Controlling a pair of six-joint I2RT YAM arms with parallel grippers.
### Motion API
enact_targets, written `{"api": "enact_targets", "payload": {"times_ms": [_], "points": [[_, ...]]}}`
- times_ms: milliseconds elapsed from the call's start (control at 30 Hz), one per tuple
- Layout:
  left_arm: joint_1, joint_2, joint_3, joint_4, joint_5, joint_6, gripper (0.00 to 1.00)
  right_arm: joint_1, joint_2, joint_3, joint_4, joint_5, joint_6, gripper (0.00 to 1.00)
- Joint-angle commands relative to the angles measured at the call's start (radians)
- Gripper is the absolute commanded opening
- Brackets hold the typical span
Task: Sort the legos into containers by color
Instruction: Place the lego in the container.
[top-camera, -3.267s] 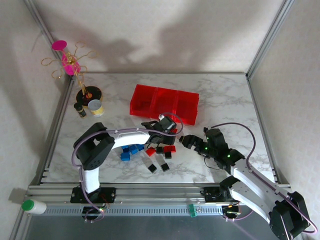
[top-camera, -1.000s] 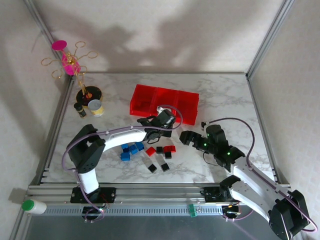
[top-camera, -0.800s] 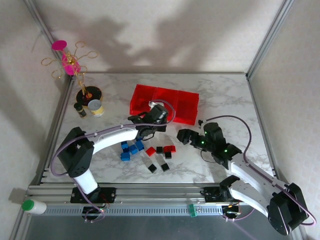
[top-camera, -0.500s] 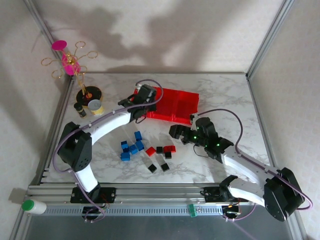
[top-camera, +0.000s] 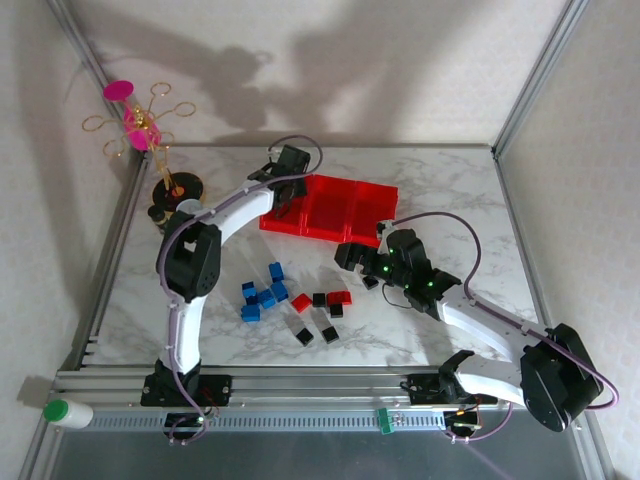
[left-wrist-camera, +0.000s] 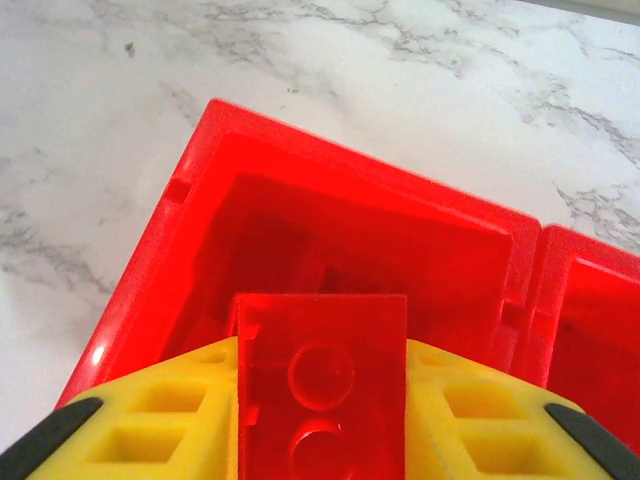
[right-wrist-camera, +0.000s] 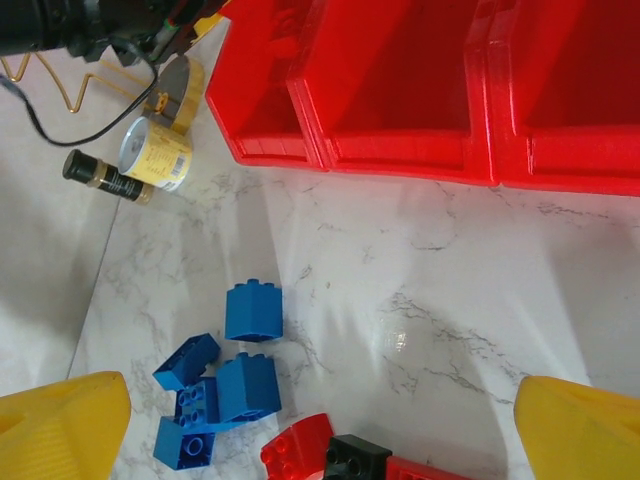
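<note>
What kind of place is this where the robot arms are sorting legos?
Probably a robot lab workbench, not a home: left arm and right arm bolted to a metal rail, plain white panels walling a marble-look table.

My gripper (right-wrist-camera: 322, 430) stands wide open above the marble table (right-wrist-camera: 420, 290), yellow fingers (right-wrist-camera: 62, 425) at the bottom corners, with three joined red bins (right-wrist-camera: 400, 155) along the top, blue bricks (right-wrist-camera: 252, 312) loose at lower left, a red brick (right-wrist-camera: 298, 450) touching a black brick (right-wrist-camera: 356, 462) at the bottom edge, and a tin (right-wrist-camera: 158, 150) beside a dark vial (right-wrist-camera: 100, 172) at upper left.
</note>
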Motion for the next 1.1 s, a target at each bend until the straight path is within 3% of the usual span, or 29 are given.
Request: {"api": "enact_targets", "payload": {"times_ms": [0,133,333,600,1067], "points": [[0.003,0.037,0.076,-0.067,-0.036,0.033,0.38,0.006,0.002,0.031,0.009,0.030,-0.023,0.99],[0.004,0.025,0.068,-0.067,-0.018,0.035,0.46,0.002,-0.007,0.041,-0.019,0.047,-0.028,0.99],[0.004,-0.034,0.060,-0.096,-0.007,0.039,0.48,-0.009,-0.037,0.058,-0.059,0.051,-0.038,0.99],[-0.043,-0.302,-0.227,-0.016,0.053,0.002,0.50,-0.011,-0.101,0.046,-0.168,0.048,-0.057,0.99],[-0.296,-0.681,-0.680,-0.090,0.046,-0.040,0.52,0.013,-0.179,-0.016,-0.291,-0.018,-0.015,0.99]]}}
